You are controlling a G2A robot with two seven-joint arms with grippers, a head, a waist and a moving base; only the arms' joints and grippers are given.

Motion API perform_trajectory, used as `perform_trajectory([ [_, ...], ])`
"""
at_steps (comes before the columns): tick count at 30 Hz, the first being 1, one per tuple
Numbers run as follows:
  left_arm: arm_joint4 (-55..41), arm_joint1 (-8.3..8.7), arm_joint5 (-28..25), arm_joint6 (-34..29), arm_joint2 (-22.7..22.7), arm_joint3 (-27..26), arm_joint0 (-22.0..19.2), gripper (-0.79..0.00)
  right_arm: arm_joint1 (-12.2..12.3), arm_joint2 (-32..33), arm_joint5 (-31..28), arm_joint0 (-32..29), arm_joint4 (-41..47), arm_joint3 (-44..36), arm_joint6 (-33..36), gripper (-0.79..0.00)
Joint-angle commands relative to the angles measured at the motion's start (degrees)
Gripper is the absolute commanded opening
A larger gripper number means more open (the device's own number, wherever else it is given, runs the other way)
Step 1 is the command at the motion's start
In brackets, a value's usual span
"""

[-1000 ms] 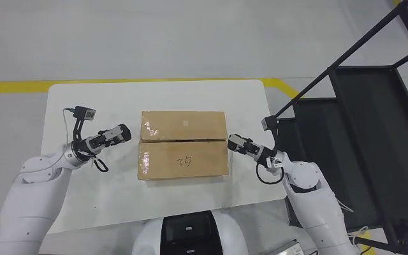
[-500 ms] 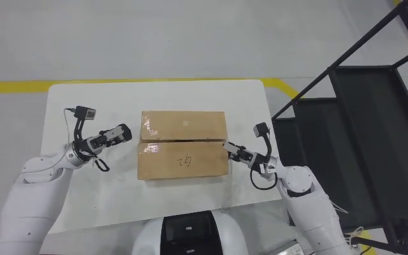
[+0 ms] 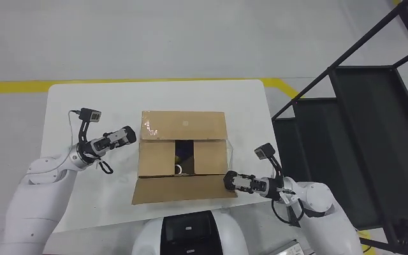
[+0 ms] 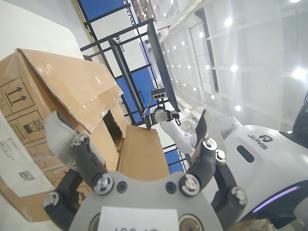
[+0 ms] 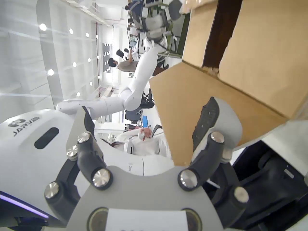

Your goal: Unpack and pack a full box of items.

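We're on opening for the unpack: box [image 3: 210,157] sits mid-table, near flap [image 3: 182,189] folded out, right gripper [image 3: 229,182] spread at its right corner, left gripper [image 3: 130,134] spread just beside the box's left side, so next we likely need the far flap [image 3: 183,124] swung back.

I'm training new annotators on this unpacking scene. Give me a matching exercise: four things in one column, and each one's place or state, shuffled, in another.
1 near flap
2 far flap
3 left gripper
4 right gripper

A shut flat over the box
B beside the box's left side
C folded outward
D at the near flap's right corner

Pairs: 1-C, 2-A, 3-B, 4-D
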Motion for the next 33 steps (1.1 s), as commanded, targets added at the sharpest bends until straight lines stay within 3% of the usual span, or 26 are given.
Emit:
perform_trajectory([
  [1, -0.18, -0.12, 0.16, 0.26, 0.36, -0.01, -0.02, 0.000, 0.14, -1.04, 0.72, -1.47, -1.17, -0.74, 0.99, 0.000],
  [8, -4.34, -0.24, 2.52, -4.11, 0.93, -0.25, 0.33, 0.000, 0.18, -6.56, 1.09, -2.23, -9.30, 1.47, -2.74, 0.000],
  [20, -8.90, 0.00, 8.03, -9.89, 0.11, 0.36, 0.93, 0.000, -0.34, -14.43, 2.51, 4.42, -14.09, 9.55, -10.72, 0.000],
  [28, -7.20, -1.79, 6.37, -7.85, 5.36, 6.40, -4.30, 0.000, -0.14, -15.43, 2.65, 6.35, -12.99, 11.64, -12.19, 0.000],
  [33, -11.02, -2.96, 6.24, -8.11, 7.35, 7.77, -7.26, 0.000, -0.05, -16.49, 2.69, 7.21, -13.32, 12.70, -13.01, 0.000],
])
